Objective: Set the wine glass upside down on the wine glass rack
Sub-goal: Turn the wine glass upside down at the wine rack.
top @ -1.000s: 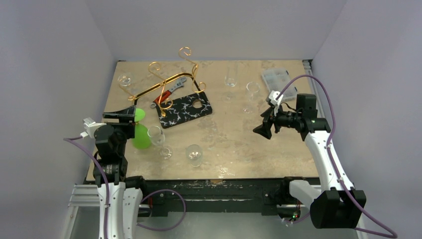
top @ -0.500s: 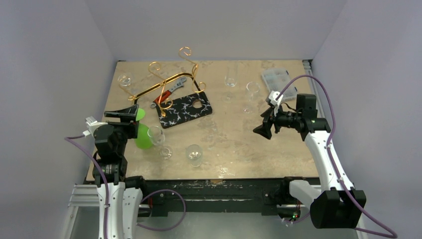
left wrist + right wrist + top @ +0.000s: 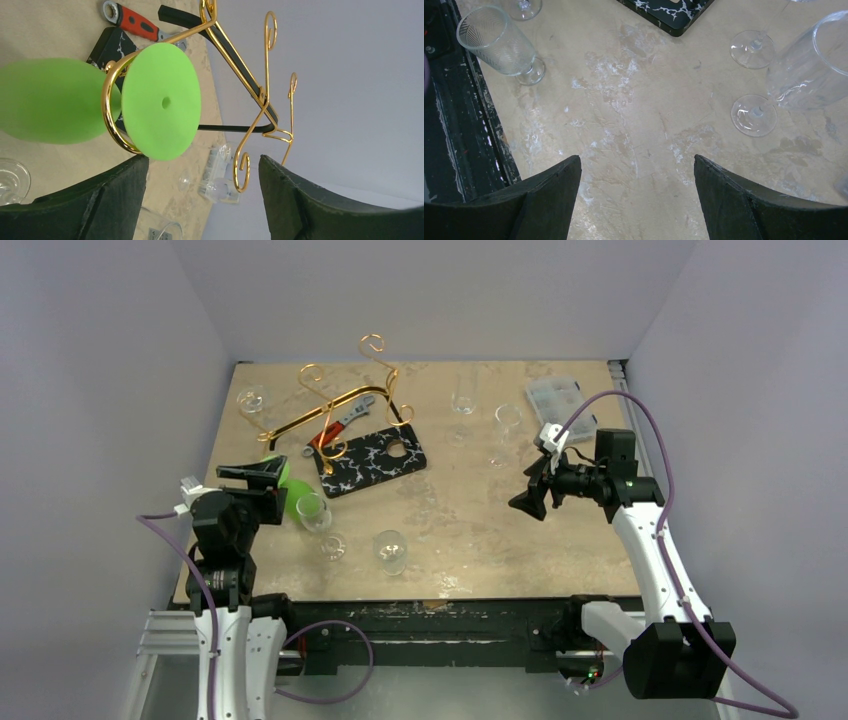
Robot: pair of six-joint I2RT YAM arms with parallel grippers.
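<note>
The green wine glass hangs in a curled loop of the gold wine glass rack, the loop around its stem between bowl and flat base. In the top view the wine glass shows at the rack's near left end, partly hidden behind my left gripper. My left gripper is open just short of the base, with nothing between its fingers. Over bare table at the right, my right gripper hangs open and empty; the right wrist view shows that gripper above the table.
A black white-veined board and a red-handled wrench lie by the rack. Clear glasses stand near the left arm, at front centre and at the back. A clear plastic box sits back right.
My left gripper's jaws have widened a little and the gripper has shifted slightly right, now covering more of the green glass. The right arm has not moved.
</note>
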